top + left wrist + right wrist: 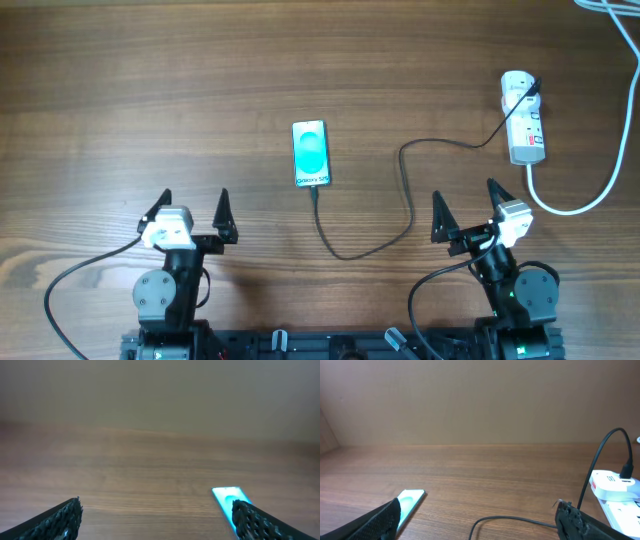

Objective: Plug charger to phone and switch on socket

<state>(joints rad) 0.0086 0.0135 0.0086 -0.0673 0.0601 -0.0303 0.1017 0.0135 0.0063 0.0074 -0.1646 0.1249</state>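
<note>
left claw (194, 196) spread wide, holding nothing, right claw (463, 191) spread wide, holding nothing

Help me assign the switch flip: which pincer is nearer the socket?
Right. The right pincer is just short of the socket, slightly toward the phone; the left pincer is across the table, on the phone's far side.

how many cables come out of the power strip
2. The black charger cable leaves the power strip's far end and runs left toward the phone; the thick white cord leaves its near end and loops right, off the top edge. None looks hidden.
</note>
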